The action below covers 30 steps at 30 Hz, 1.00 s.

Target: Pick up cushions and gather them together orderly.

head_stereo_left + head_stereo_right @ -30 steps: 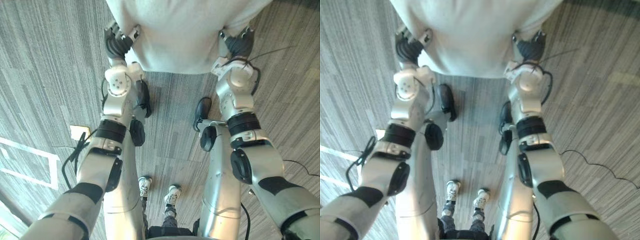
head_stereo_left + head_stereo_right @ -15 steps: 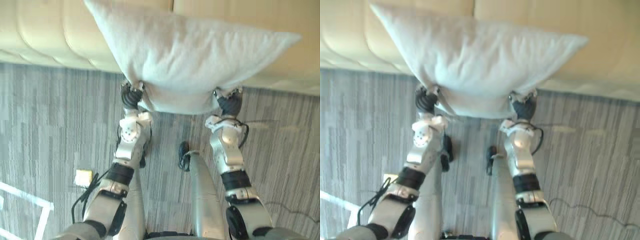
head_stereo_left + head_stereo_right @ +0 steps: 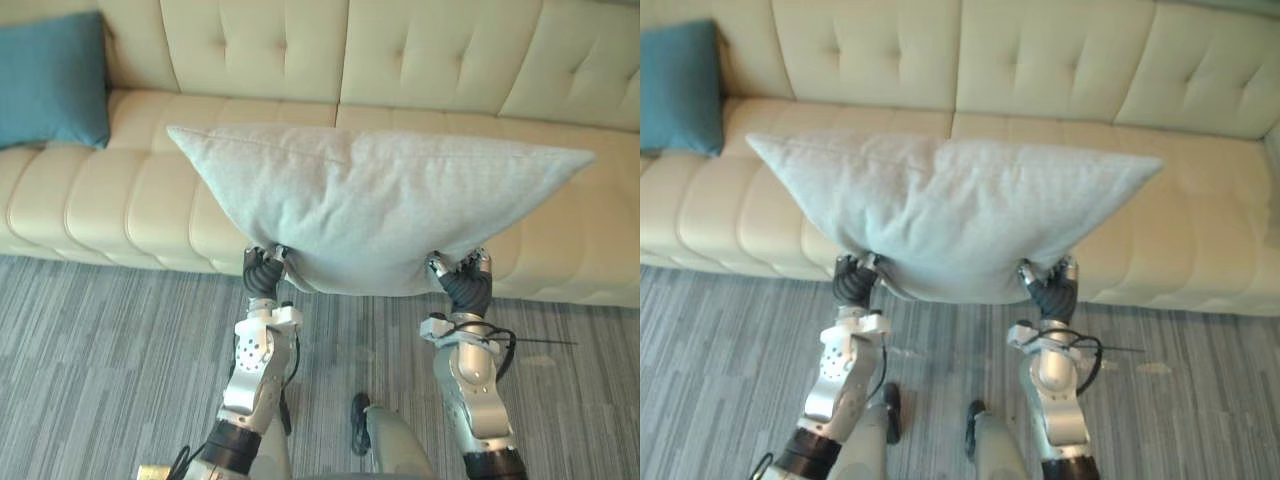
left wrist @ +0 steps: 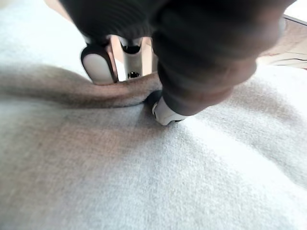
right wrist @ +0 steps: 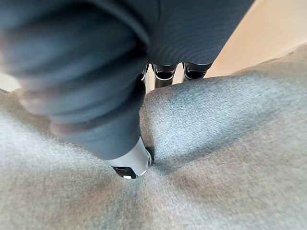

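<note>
We hold a large light grey cushion [image 3: 370, 210] up in front of us, over the front edge of a cream tufted sofa [image 3: 280, 50]. It hangs wide and slightly sagging, its two upper corners pointing out to either side, the one on our right a little lower than the other.

Our left hand [image 3: 263, 272] grips the cushion's lower edge on the left. In the left wrist view, the thumb [image 4: 165, 109] presses into a fold of the cloth and the fingers [image 4: 98, 67] close on it from the other side, so the hand is clamped on the cushion. Our right hand [image 3: 465, 285] grips the lower edge on the right in the same way, its thumb [image 5: 132, 165] dug into the fabric with the fingers [image 5: 165, 74] behind the bunched fold.

The raised cushion covers the middle of the sofa's seat from our eyes. A blue cushion [image 3: 50, 80] leans upright against the backrest at the sofa's left end, well apart from the grey one, with cream seat between them. Grey striped carpet [image 3: 90, 350] runs along the foot of the sofa.
</note>
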Tool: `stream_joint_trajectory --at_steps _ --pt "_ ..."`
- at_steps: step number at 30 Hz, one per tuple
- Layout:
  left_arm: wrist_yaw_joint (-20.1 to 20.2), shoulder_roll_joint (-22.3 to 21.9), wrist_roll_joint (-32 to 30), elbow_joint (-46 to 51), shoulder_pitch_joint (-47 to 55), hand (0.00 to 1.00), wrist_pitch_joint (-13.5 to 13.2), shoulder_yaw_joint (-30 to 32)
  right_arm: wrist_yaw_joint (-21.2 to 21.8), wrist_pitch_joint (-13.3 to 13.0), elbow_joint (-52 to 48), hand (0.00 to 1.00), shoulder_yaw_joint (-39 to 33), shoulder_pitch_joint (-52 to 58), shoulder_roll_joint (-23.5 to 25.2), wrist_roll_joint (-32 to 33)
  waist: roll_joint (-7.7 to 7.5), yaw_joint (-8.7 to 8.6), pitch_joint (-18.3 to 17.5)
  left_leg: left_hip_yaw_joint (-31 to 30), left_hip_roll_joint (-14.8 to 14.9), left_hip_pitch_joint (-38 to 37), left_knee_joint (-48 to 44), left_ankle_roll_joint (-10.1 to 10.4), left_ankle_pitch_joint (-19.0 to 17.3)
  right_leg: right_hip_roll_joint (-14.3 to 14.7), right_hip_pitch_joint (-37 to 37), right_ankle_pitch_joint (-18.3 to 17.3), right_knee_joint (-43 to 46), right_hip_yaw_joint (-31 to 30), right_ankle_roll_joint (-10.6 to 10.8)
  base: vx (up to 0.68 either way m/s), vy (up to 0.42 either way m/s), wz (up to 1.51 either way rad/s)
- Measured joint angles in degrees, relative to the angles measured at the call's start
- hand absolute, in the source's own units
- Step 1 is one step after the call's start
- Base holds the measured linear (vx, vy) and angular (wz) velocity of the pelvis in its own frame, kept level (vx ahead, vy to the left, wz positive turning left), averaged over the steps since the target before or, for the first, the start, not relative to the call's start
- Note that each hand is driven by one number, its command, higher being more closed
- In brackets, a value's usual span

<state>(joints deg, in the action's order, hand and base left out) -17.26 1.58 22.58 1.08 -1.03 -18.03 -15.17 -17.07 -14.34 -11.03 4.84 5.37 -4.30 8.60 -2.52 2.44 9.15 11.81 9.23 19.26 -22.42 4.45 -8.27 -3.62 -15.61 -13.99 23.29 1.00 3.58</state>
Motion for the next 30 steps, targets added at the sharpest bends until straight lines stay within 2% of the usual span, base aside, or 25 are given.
stream_joint_trajectory --at_steps 3,4,5,6,7,8,9,11,13,14,15,16,17,18,19,20,21,22,23,24,25,26,27,28,30 --pt "0.8 0.1 0.0 0.0 1.8 1.0 -0.2 -0.1 1.0 0.0 0.0 1.0 0.0 1.1 0.4 0.1 0.37 0.37 -1.1 1.1 0.7 -0.3 -2.1 -0.3 -2.0 0.5 0.8 0.6 -1.1 -1.7 0.6 0.04 0.091 -0.33" --pt "1.0 0.2 0.0 0.0 2.8 1.0 -0.1 -0.1 1.4 0.0 0.1 1.0 0.0 1.7 0.7 0.3 0.41 0.86 -1.1 2.0 1.3 -0.1 -4.7 -0.6 -4.3 0.7 0.8 0.6 -0.1 -2.9 0.9 0.02 0.12 -0.43" --pt "1.1 0.2 0.0 0.0 3.0 1.0 0.0 -0.1 1.5 0.0 0.2 1.0 0.0 2.0 0.8 0.3 0.46 0.81 -1.1 2.1 1.4 -0.1 -5.1 -0.7 -4.9 0.7 0.6 0.6 0.6 -3.0 1.2 0.0 0.137 -0.47" --pt "1.2 0.2 0.0 0.0 3.7 1.0 0.5 -0.1 1.5 0.0 0.9 1.0 0.0 2.4 1.0 0.3 0.48 0.82 -1.0 2.6 1.7 -0.3 -6.9 -1.2 -7.0 0.7 -2.2 0.8 7.2 -3.4 4.1 -0.01 0.088 -0.2" --pt "1.2 0.2 0.0 0.0 3.8 1.0 0.6 -0.1 1.5 0.1 1.0 1.0 0.0 2.5 1.0 0.3 0.5 0.82 -1.0 2.7 1.8 -0.4 -7.2 -1.2 -7.4 0.7 -3.2 1.1 9.1 -3.4 4.8 -0.01 0.11 -0.2" --pt "1.2 0.5 0.0 0.0 4.3 1.0 1.1 -0.1 1.5 0.2 1.0 1.0 0.0 3.0 1.4 0.3 0.52 0.78 -1.0 3.0 1.9 -0.9 -8.8 -1.8 -8.4 0.3 -6.7 2.7 17.3 -3.8 7.7 0.03 0.108 -0.06" --pt "1.2 0.7 0.0 0.0 4.8 1.0 1.5 0.0 1.7 0.2 1.3 1.0 0.0 3.6 2.0 0.3 0.53 0.46 -1.0 3.4 1.7 -2.6 -9.0 -2.2 -9.1 -0.2 -8.6 4.1 22.4 -4.2 8.0 0.05 0.08 0.03" --pt "1.2 0.7 0.0 0.4 5.3 1.0 1.5 0.2 2.4 0.2 1.3 1.0 0.0 4.2 2.1 0.3 0.33 0.44 -1.3 3.4 1.3 -4.4 -8.1 -2.3 -9.6 -0.3 -7.8 2.4 21.9 -3.7 6.3 0.11 -0.021 0.04" --pt "1.2 0.7 0.0 1.3 5.4 1.0 1.4 0.8 3.6 0.2 1.3 1.0 0.0 4.0 2.1 0.3 -0.07 0.74 -1.9 3.4 1.2 -5.1 -6.8 -2.2 -9.7 0.1 -8.0 -0.7 17.7 -2.7 4.7 0.16 -0.136 -0.09" --pt "1.2 0.6 0.0 1.7 5.4 1.0 1.1 0.9 3.9 0.2 1.3 1.0 -0.1 4.0 2.1 0.3 0.15 0.91 -2.0 3.1 1.4 -6.6 -4.4 -2.2 -9.7 2.0 -8.8 -0.8 11.4 -2.4 3.3 0.14 -0.137 -0.12" --pt "1.2 0.5 0.0 1.7 5.4 1.0 1.0 0.9 4.0 0.2 1.3 1.0 -0.1 4.0 2.0 0.3 0.3 0.9 -2.2 3.1 1.7 -7.0 -3.7 -2.2 -9.7 2.8 -9.1 -0.2 9.0 -2.6 2.6 0.27 -0.248 -0.07" --pt "1.3 0.4 0.0 1.7 5.0 1.0 1.0 0.9 4.0 0.1 1.3 1.0 -0.4 4.0 1.9 0.3 0.39 0.65 -2.5 2.9 1.9 -8.0 -2.6 -1.5 -10.0 4.0 -10.0 2.9 3.3 -3.1 0.7 0.16 -0.141 0.04" --pt "1.3 0.3 0.0 1.7 4.9 1.0 1.0 0.9 4.0 0.1 1.3 1.0 -0.5 4.0 1.8 0.4 0.4 0.48 -2.6 2.7 1.9 -8.3 -2.4 -1.3 -10.1 4.2 -10.1 5.2 2.6 -3.2 -0.5 0.34 -0.281 0.18" --pt "1.3 -0.5 0.0 1.6 4.8 1.0 1.2 0.6 4.0 0.2 1.3 1.0 -1.1 4.0 1.5 0.4 1.43 -0.06 -3.3 -0.2 1.5 -8.7 -1.4 0.3 -10.4 5.1 -9.0 7.0 1.8 -2.0 -4.2 0.32 -0.205 0.11" --pt "1.5 -0.8 -0.1 1.6 4.6 1.0 1.4 -0.2 4.0 0.2 1.2 1.0 -2.4 4.1 1.3 0.5 1.92 0.43 -3.6 -3.9 0.4 -11.2 3.3 1.4 -7.4 5.1 -9.1 6.9 4.2 -0.4 -5.6 0.32 -0.205 0.12" --pt "1.6 -0.9 -0.1 1.6 4.6 1.0 1.5 -0.6 4.0 0.2 1.1 1.0 -2.6 4.4 1.4 0.6 1.92 0.34 -3.6 -4.8 0.2 -12.1 4.9 2.1 -6.0 5.0 -9.0 6.6 5.0 -0.3 -6.0 0.33 -0.243 0.15" --pt "2.0 -1.4 -0.1 1.6 4.8 1.0 2.1 -1.4 4.0 0.3 -0.1 1.0 -3.5 6.0 1.3 1.1 2.67 0.15 -4.1 -7.1 0.4 -14.8 8.6 3.0 -3.1 5.1 -7.4 5.9 5.2 0.9 -6.5 0.33 -0.253 0.47" --pt "2.7 -2.4 -0.1 1.6 5.1 1.0 2.2 -2.1 4.0 0.2 -2.3 1.0 -4.2 8.3 1.3 1.5 3.92 -0.51 -4.8 -7.9 1.6 -15.2 5.6 3.1 -2.9 5.5 -4.2 5.5 2.7 2.9 -6.7 0.39 -0.282 0.51" --pt "2.8 -2.6 -0.1 1.6 5.2 1.0 2.2 -2.3 4.0 0.2 -3.0 1.0 -4.3 9.0 1.3 1.5 4.1 -0.59 -4.9 -7.9 2.0 -14.8 3.3 3.3 -3.0 5.6 -3.2 5.4 1.9 3.4 -7.0 0.31 -0.159 0.61" --pt "3.3 -3.2 -0.1 1.6 5.8 1.0 2.1 -2.8 4.0 0.2 -5.5 1.0 -4.5 11.6 1.4 1.6 4.55 -0.64 -5.1 -7.9 3.3 -12.6 -8.2 4.5 -2.3 6.3 0.3 5.0 0.0 4.5 -7.1 0.25 -0.108 0.5" --pt "4.2 -3.2 -0.1 1.6 6.5 1.0 2.0 -2.9 4.0 0.1 -7.4 1.0 -4.5 13.1 1.3 1.6 4.93 -0.73 -5.4 -7.5 4.7 -9.6 -18.5 4.2 -1.1 6.8 2.6 5.0 -1.5 4.9 -7.3 0.23 -0.082 0.47" --pt "4.3 -3.2 -0.1 1.6 6.7 1.0 2.0 -2.9 4.0 0.1 -8.0 1.0 -4.4 13.4 1.3 1.6 5.03 -0.73 -5.5 -7.2 5.0 -8.7 -21.1 3.8 -0.9 6.9 3.1 4.9 -1.9 4.9 -7.3 0.19 -0.032 0.32" --pt "4.6 -3.0 0.0 1.6 7.0 1.0 2.0 -2.9 4.1 -0.2 -9.1 1.0 -4.3 13.9 1.3 1.6 4.91 -0.68 -5.6 -5.4 6.1 -6.4 -26.5 2.4 -0.4 7.1 4.5 4.1 -3.3 4.6 -8.7 0.17 -0.015 0.15" --pt "5.2 -3.2 0.0 1.6 8.0 1.0 2.1 -2.9 4.1 -0.7 -10.0 1.0 -4.3 13.6 0.9 1.6 5.57 -0.29 -6.1 -1.4 8.6 -3.2 -31.6 -1.0 -1.6 7.6 5.7 2.3 -4.7 4.0 -10.4 0.15 -0.002 0.09" --pt "5.3 -3.3 0.0 1.6 9.4 1.0 2.3 -2.9 4.1 -0.6 -10.0 1.0 -4.1 13.6 0.8 1.6 5.94 0.35 -6.3 1.5 9.3 -1.8 -30.4 -3.1 -3.4 7.4 6.4 1.4 -4.7 3.6 -11.0 0.1 0.072 -0.09"
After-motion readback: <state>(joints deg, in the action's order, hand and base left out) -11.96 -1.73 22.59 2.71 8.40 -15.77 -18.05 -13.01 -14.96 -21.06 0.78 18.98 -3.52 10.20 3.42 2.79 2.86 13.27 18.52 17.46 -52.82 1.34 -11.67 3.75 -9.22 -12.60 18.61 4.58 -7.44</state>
